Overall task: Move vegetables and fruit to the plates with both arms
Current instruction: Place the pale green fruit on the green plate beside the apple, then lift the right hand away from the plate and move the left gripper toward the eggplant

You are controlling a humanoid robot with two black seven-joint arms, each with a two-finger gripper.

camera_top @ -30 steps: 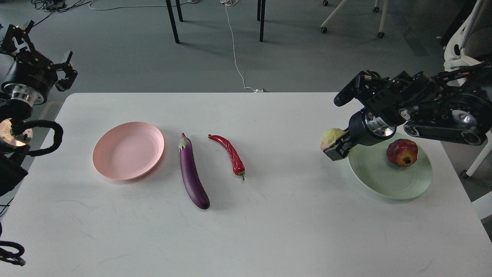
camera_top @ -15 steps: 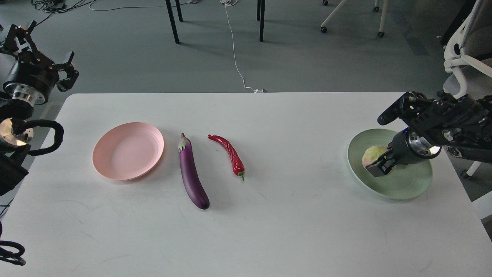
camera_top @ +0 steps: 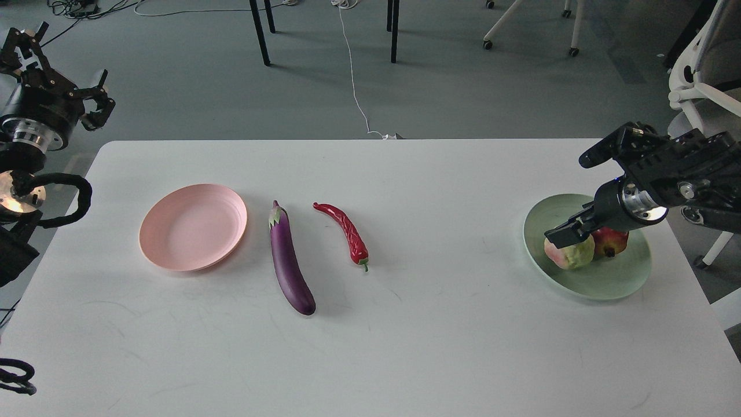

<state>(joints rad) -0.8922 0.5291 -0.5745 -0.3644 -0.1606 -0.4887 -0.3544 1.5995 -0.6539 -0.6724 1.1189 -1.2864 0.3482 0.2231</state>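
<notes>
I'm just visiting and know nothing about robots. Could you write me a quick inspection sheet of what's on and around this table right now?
Surface: white table, faint scuffs.
Job's things: eggplant and chili pepper lie on the table between the plates; pink plate holds nothing; pomegranate and yellow-green fruit sit side by side on the green plate.
Clutter: nothing seen.
Grippers: right gripper sits just above the yellow-green fruit, fingers too dark to tell open or shut; left gripper is raised off the table's left corner, open, holding nothing.
Cables: black loops on the left arm; white cord on the floor.
Surroundings: grey floor, table legs, white chair.
</notes>
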